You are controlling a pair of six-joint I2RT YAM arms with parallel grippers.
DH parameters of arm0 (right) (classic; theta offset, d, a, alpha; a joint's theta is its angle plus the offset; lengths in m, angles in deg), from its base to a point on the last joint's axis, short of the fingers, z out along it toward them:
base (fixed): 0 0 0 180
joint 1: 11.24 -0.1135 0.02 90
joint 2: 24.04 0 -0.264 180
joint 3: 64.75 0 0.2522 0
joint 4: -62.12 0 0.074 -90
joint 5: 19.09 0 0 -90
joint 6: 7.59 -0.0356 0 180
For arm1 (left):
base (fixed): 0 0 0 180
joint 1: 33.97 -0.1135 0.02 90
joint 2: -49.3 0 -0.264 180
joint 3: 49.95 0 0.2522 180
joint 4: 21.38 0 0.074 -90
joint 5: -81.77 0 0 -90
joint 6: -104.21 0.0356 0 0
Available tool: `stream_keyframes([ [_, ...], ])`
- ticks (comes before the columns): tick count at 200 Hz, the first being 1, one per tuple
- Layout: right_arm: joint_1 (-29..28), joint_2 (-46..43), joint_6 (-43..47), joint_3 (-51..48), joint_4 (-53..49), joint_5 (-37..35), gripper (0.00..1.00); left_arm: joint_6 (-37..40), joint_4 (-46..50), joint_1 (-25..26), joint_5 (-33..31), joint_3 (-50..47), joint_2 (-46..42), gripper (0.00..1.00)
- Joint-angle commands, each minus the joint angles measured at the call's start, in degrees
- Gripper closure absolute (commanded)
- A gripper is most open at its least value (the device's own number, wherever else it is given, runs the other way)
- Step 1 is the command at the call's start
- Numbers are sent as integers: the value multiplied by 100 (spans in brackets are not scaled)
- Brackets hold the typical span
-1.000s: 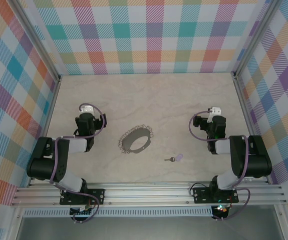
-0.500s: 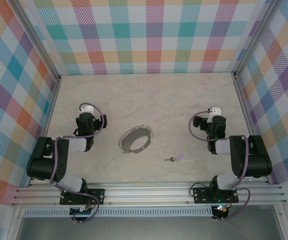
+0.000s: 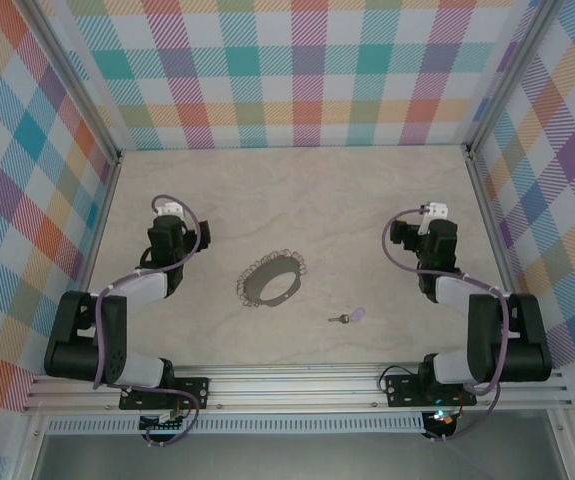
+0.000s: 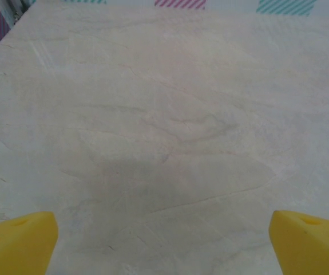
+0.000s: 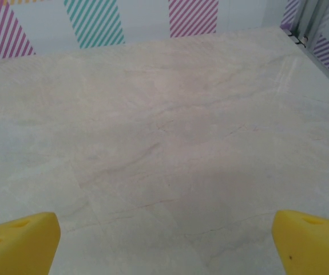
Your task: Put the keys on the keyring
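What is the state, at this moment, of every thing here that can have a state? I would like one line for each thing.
keyring: lies flat on the table, no key on it, not held.
key: lies flat on the table, apart from the keyring, not held.
left gripper: open, empty.
right gripper: open, empty.

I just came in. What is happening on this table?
Two robot arms are set to put a key on a keyring, but neither thing is handled yet. The keyring lies flat near the middle of the table. The small lilac key lies apart from it, to its right and closer to the near edge. The left end effector and the right end effector are both open and empty, hovering over bare table on either side of the keyring.
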Motion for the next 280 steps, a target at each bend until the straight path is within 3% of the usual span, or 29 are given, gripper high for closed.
stream_keyframes([
  [1,-31,-358,-590,624,-1613,-5,5,-497,870,-40,-10,512,-387,7],
  [51,-38,-864,-1510,1725,-3966,1631,8,-1743,2698,325,124,1425,-791,9],
  [109,-353,-1007,-2181,1921,-5023,3224,16,-2437,3807,1211,676,1588,-1068,12],
  [182,-1987,398,-3123,2092,-4658,3377,31,-3303,3648,2257,579,862,-1255,12],
  [230,-2571,1142,-3550,2180,-4200,3440,48,-3233,3641,2343,623,1026,-982,12],
  [280,-2743,1618,-3865,2270,-3892,3494,61,-3207,3521,2344,635,1209,-704,12],
])
